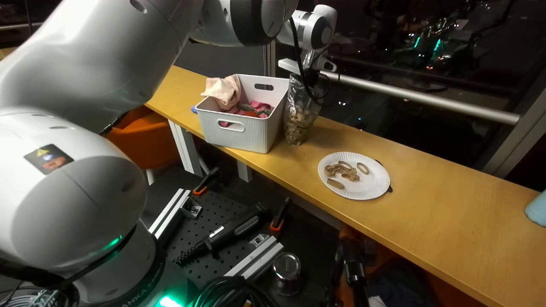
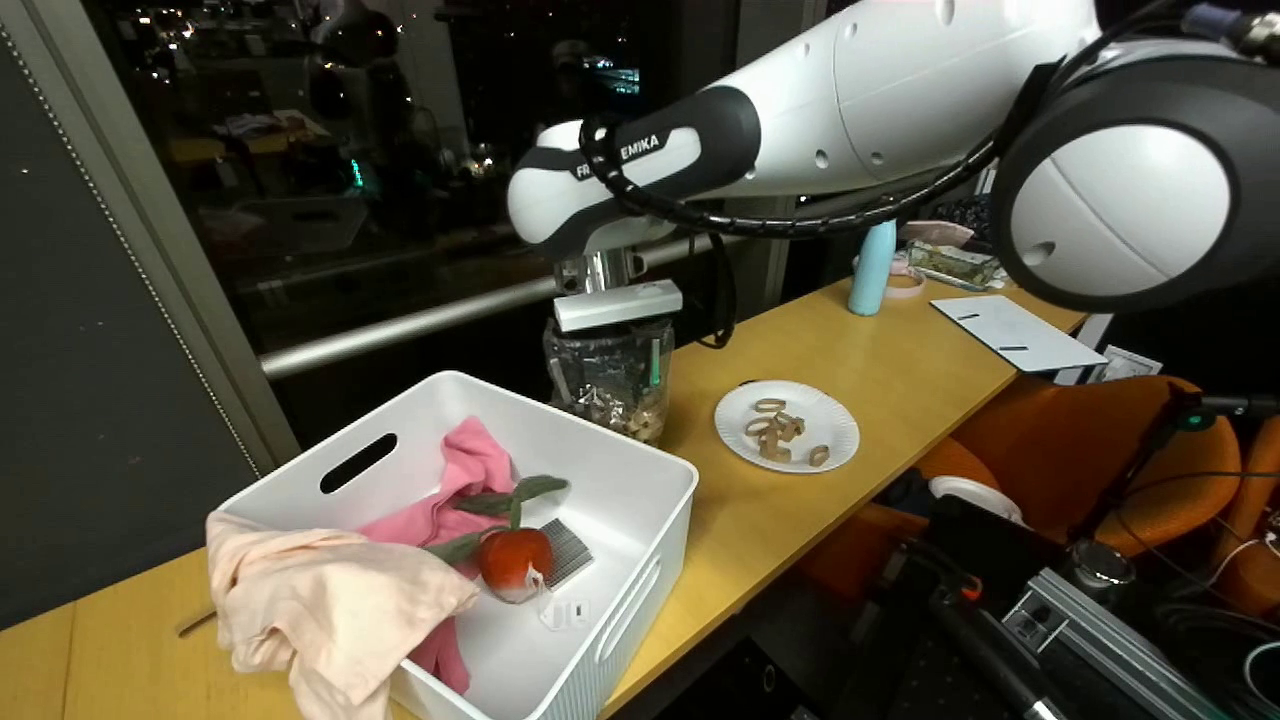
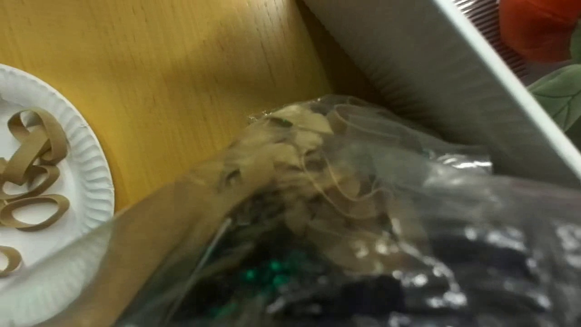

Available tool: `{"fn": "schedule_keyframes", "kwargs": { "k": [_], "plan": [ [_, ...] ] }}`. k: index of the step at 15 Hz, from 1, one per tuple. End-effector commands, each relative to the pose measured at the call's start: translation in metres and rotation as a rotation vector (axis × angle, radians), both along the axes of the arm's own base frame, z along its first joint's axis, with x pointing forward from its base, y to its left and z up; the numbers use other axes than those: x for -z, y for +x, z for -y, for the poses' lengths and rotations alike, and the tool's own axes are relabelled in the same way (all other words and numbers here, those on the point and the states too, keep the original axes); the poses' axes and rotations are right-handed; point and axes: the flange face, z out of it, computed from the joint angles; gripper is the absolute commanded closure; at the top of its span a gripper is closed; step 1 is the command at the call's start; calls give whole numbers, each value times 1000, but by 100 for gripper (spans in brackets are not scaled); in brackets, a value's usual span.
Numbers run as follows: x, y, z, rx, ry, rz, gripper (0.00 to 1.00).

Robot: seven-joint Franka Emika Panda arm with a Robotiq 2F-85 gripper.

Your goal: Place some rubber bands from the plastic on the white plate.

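Pincer (image 1: 312, 81) and bag (image 1: 300, 113) meet in the upper part of the frame, just right of centre, in an exterior view; how far the jaws part, and whether they grip the bag, cannot be told. Tan rubber bands (image 1: 296, 128) fill the lower bag, which leans slightly, its foot on the worktop (image 1: 426, 200) just beside the bin (image 1: 256, 138). Pale cloth (image 1: 226, 89) hangs over the bin's left side, with pink cloth (image 1: 261, 106) inside. Right of centre, the plate (image 1: 371, 187) bears a tangle of bands, two of them lying apart.

In an exterior view the bag (image 2: 640, 400) stands at mid-frame, the pincer's dark body showing through its upper part, jaws not readable. At lower left, the bin also holds a red, fruit-like thing (image 2: 515, 562) with green leaves (image 2: 540, 487). Right of centre, bands lie on the plate.

Wrist view: the bag spreads over the lower frame, tan bands showing in it near the centre; dark shapes beneath are too blurred to tell how the pincer stands. The bin's wall crosses the upper right, and the plate, cut off at the left edge, carries several bands.
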Motion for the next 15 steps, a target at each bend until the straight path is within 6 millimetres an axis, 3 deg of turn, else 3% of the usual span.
{"fn": "schedule_keyframes", "kwargs": {
  "k": [1,2,3,4,7,10,11,13,15],
  "plan": [
    [-7,9,1,69,-82,21,40],
    [-10,12,2,85,-101,34,33],
    [-12,14,1,97,-119,45,38],
    [-13,16,1,109,-133,52,29],
    [-12,20,-2,128,-167,58,18],
    [-6,23,-7,129,-184,58,20],
    [-2,24,-9,129,-193,57,23],
    [2,25,-13,127,-202,57,48],
    [2,26,-13,130,-208,63,60]
  ]
}}
